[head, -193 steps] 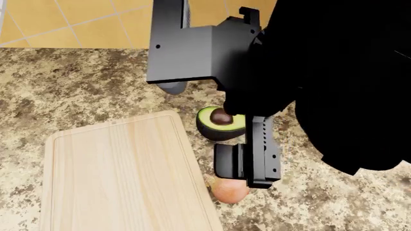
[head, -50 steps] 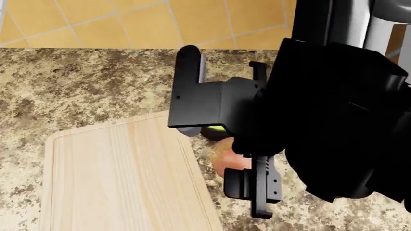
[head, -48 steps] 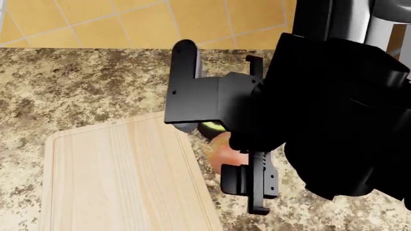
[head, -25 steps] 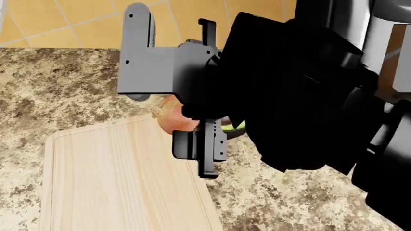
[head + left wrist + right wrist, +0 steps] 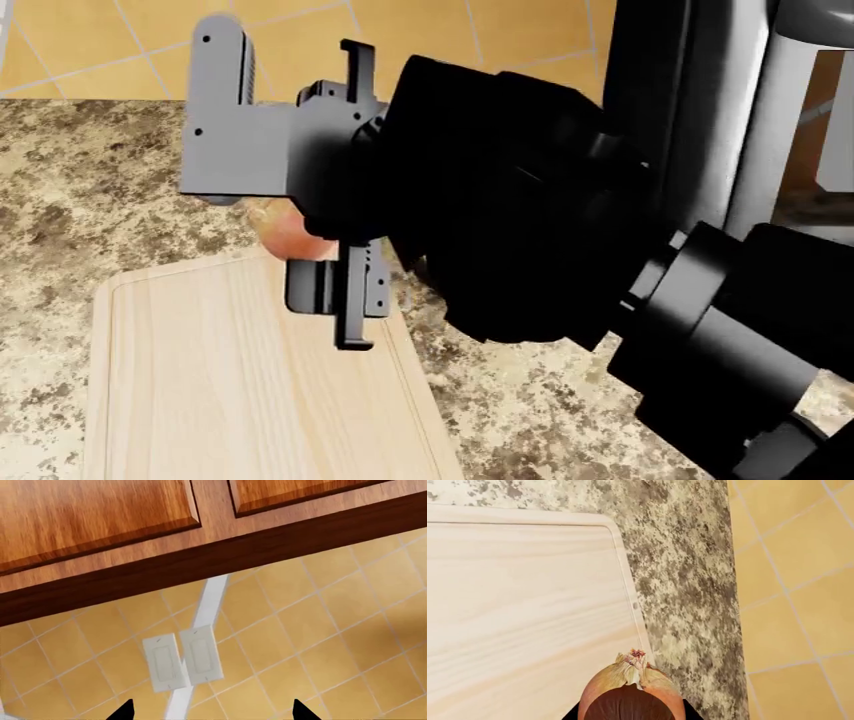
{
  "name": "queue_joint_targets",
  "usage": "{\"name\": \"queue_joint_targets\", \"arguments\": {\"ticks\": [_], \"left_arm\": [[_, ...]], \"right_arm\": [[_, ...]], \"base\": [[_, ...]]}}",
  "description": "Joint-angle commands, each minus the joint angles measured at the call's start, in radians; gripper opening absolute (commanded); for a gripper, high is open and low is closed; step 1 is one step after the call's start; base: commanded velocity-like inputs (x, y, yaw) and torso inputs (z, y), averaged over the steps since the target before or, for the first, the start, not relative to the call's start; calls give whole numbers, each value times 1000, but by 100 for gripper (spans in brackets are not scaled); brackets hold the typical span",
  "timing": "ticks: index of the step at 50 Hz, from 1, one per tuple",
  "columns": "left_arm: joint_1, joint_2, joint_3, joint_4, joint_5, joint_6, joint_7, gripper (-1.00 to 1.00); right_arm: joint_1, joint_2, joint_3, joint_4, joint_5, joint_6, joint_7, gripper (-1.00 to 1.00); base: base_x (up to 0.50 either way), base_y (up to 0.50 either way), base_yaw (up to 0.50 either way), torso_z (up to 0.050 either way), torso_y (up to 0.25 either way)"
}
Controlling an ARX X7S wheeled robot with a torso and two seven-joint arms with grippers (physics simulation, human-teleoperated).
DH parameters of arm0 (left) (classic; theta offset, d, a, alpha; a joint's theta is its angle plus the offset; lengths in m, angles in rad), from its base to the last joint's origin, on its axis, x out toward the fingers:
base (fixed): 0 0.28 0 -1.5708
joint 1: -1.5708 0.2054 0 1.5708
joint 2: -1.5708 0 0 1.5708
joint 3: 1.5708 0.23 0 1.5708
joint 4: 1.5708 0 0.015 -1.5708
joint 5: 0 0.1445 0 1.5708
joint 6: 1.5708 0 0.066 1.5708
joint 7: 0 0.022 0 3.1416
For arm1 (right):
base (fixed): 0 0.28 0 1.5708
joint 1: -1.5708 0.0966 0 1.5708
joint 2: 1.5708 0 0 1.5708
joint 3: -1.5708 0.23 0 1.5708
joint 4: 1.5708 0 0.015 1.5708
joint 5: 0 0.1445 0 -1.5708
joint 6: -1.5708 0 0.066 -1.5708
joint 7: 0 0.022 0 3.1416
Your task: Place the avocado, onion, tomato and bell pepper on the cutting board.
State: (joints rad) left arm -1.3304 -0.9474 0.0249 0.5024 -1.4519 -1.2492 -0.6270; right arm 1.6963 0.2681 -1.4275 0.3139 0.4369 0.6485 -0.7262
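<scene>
My right gripper point(image 5: 302, 258) is shut on the onion point(image 5: 280, 238), a pale tan-peach bulb, and holds it above the far edge of the cutting board point(image 5: 227, 390). In the right wrist view the onion point(image 5: 630, 685) fills the space between the jaws, over the pale board point(image 5: 520, 605) near its rounded corner. My left gripper point(image 5: 212, 715) points at the tiled wall; its two dark fingertips point(image 5: 124, 711) stand wide apart, open and empty. The avocado, tomato and bell pepper are hidden or out of view.
The speckled granite counter point(image 5: 94, 170) surrounds the board. A yellow tiled wall point(image 5: 441, 30) runs behind it. My right arm point(image 5: 561, 230) blocks the counter to the right of the board. Wall switches point(image 5: 179, 659) and wooden cabinets point(image 5: 93, 515) show in the left wrist view.
My right gripper has lifted the onion off the counter and carried it left and away, from beside the board's right edge to over its far edge. The avocado is now hidden behind the arm.
</scene>
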Motion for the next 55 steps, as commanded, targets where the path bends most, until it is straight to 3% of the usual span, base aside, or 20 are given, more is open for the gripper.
{"name": "queue_joint_targets", "arguments": {"ticks": [1, 28, 49, 50, 55], "left_arm": [[16, -11, -6, 4, -1, 10, 2, 100], [50, -34, -22, 13, -9, 31, -1, 100], [70, -43, -24, 18, -8, 45, 0, 100], [69, -43, -24, 18, -8, 46, -1, 100], [66, -41, -20, 16, -7, 49, 2, 100]], "right_arm": [[-47, -50, 3, 53, -36, -64, 33, -100], [-143, -174, -16, 316, -103, -176, 109, -100], [-153, -185, -25, 329, -110, -173, 117, -100], [-151, -184, -24, 327, -110, -174, 118, 100], [-139, -169, -28, 297, -111, -155, 117, 100]], "base": [[0, 0, 0, 0, 0], [0, 0, 0, 0, 0], [0, 0, 0, 0, 0], [0, 0, 0, 0, 0], [0, 0, 0, 0, 0]]}}
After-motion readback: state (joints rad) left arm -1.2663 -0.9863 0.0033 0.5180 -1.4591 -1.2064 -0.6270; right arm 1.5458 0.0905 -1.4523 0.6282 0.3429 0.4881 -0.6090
